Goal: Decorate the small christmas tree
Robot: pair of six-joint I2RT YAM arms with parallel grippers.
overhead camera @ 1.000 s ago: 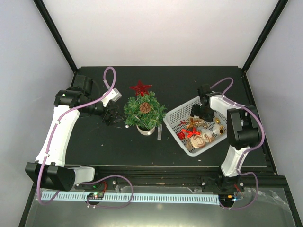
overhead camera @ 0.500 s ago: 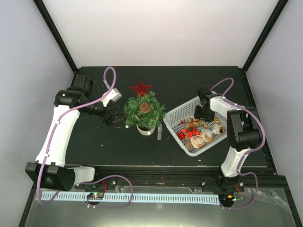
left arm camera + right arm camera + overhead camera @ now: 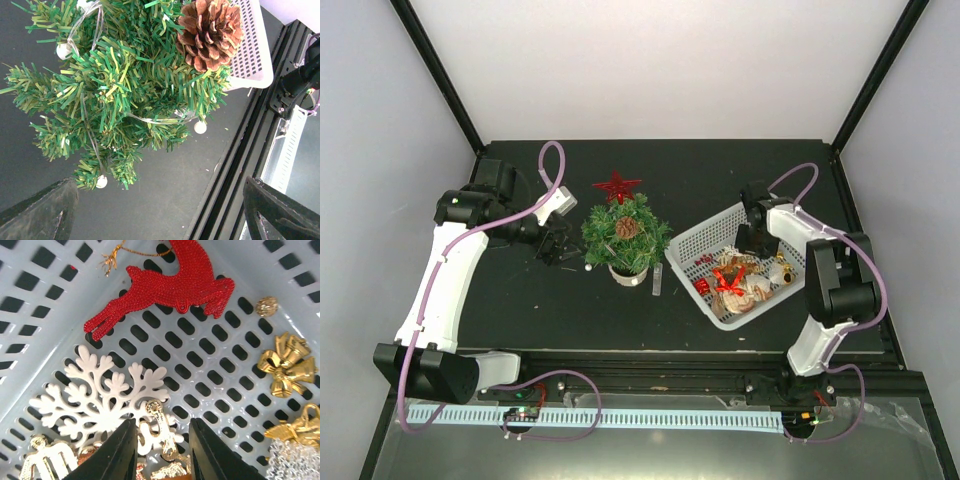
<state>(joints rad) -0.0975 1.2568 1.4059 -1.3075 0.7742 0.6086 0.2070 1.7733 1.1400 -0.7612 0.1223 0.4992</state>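
Note:
The small christmas tree (image 3: 625, 232) stands mid-table with a pinecone (image 3: 628, 227) in its branches and a red star (image 3: 616, 186) at its top. In the left wrist view the tree (image 3: 120, 85) and pinecone (image 3: 212, 30) fill the upper frame. My left gripper (image 3: 560, 247) hangs just left of the tree, open wide and empty (image 3: 160, 215). My right gripper (image 3: 748, 240) reaches down into the white basket (image 3: 688, 243). Its jaws (image 3: 162, 445) stand narrow on either side of a gold ornament (image 3: 161, 426) that lies on a white snowflake (image 3: 95, 400). A gap shows beside the right finger.
The basket floor (image 3: 227, 347) also holds a red reindeer (image 3: 170, 287), gold bows (image 3: 287, 367) and a small gold ball (image 3: 266, 305). A small clear piece (image 3: 657, 279) lies on the table right of the tree base. The metal front rail (image 3: 260, 145) runs along the table's near edge.
My right gripper's jaws have narrowed around the gold ornament and the arm's elbow has shifted slightly to the right. The left arm and the tree have not moved.

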